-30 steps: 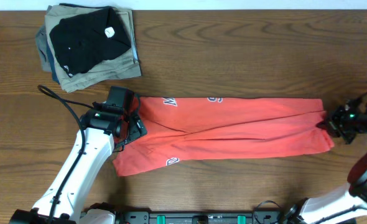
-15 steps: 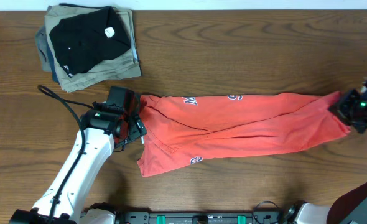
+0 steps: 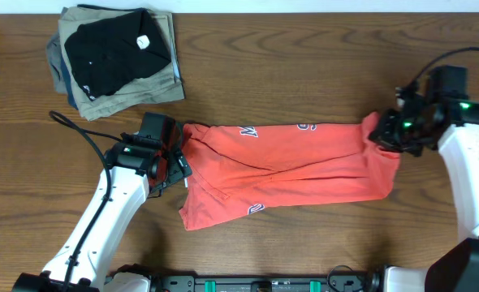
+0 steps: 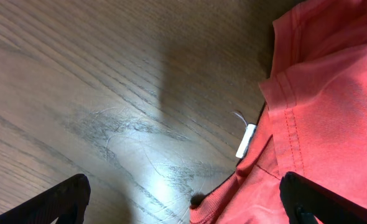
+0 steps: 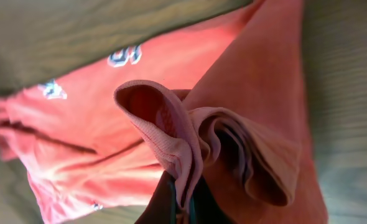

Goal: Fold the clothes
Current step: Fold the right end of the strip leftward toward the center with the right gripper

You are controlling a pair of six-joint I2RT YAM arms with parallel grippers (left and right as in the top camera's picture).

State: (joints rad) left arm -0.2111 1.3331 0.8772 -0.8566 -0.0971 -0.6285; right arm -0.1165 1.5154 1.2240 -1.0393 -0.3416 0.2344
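1. T-shirt (image 3: 288, 166) lies as a long band on the table (image 3: 304, 73) between the arms, its right end lifted.
2. Right gripper (image 3: 392, 134) is clenched on the bunched hem. Left gripper (image 3: 177, 156) is spread wide at the collar end, holding nothing.
3. Risk: the collar end is unpinned, so the band may drag or skew. The bunched hem may also slip.
4. Count: one T-shirt, two grippers, one stack of folded garments (image 3: 114, 61).

Nothing here reads as a whole word. The red-orange T-shirt (image 3: 288, 162) carries white, dark-outlined block lettering (image 3: 248, 131), but the folds cut it into scraps: one bit near the collar end, another further along the top edge (image 3: 306, 126), and a third by the lower hem (image 3: 255, 208). At most single letters can be made out. Its small neck tag (image 4: 246, 140) shows no print. The white tag (image 3: 143, 42) on the black folded garment (image 3: 110, 53) is too small to read.
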